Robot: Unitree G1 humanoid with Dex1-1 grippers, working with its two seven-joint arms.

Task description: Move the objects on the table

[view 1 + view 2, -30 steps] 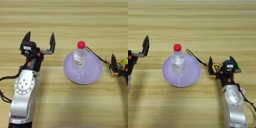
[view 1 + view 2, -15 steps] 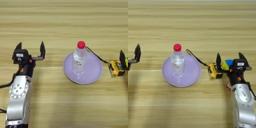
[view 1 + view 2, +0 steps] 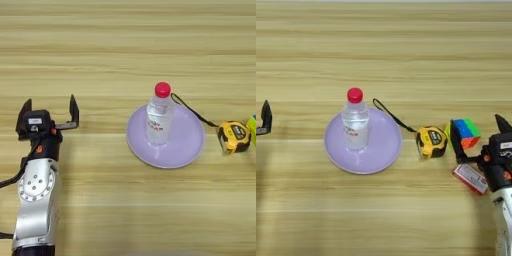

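Note:
A small clear bottle point(image 3: 159, 120) with a red cap stands upright on a purple plate point(image 3: 187, 150) in the middle of the table point(image 3: 125, 50). Right of the plate lies the yellow-and-black tape measure point(image 3: 431, 141), its black cord point(image 3: 391, 114) trailing back toward the bottle. The flat red-and-white box point(image 3: 471, 178) lies on the wood further right. My right gripper point(image 3: 478, 134) stands open just right of the tape measure, above the box, holding nothing. Well left of the plate, my left gripper point(image 3: 50, 107) is open and empty.
A multicoloured cube point(image 3: 466, 132) sits right of the tape measure, close to the right gripper's left finger point(image 3: 455, 145). My left forearm point(image 3: 36, 200) runs down to the front edge.
My left gripper has drawn back to the left, away from the plate. The right gripper has moved right, away from the tape measure; cube and box now show.

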